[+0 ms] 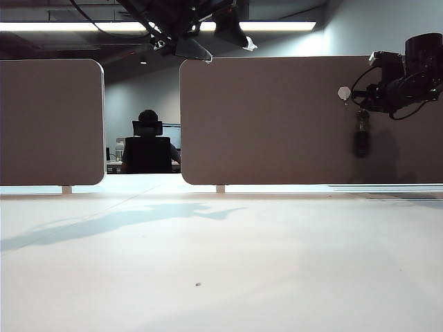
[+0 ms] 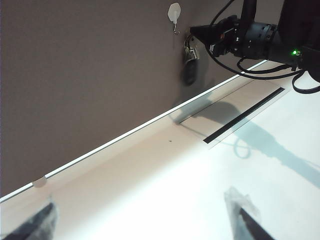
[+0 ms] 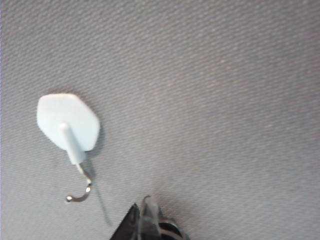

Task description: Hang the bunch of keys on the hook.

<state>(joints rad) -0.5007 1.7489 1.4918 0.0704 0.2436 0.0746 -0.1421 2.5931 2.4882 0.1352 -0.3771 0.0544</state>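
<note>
Black-fobbed, the bunch of keys (image 1: pixel 361 136) is pinched by its top in the closed right end effector (image 1: pixel 361 105), hanging against the brown panel (image 1: pixel 277 124) at four o'clock of the hook (image 1: pixel 344 93), which is bare. Above the white counter (image 1: pixel 221 263), the left end effector (image 2: pixel 145 220) is held wide open, empty.

Your work surface: a plain white table (image 1: pixel 221 263) that runs back to two brown panels.

You have almost nothing lying on it. One tiny dark speck (image 1: pixel 198 284) sits on the near part in the exterior view. At the far edge the left brown panel (image 1: pixel 52 121) and the right brown panel (image 1: pixel 277 121) stand upright on small pale feet (image 1: pixel 220 188). In the left wrist view, a narrow dark slot (image 2: pixel 245 116) lies in the tabletop, near the right panel's base.
</note>
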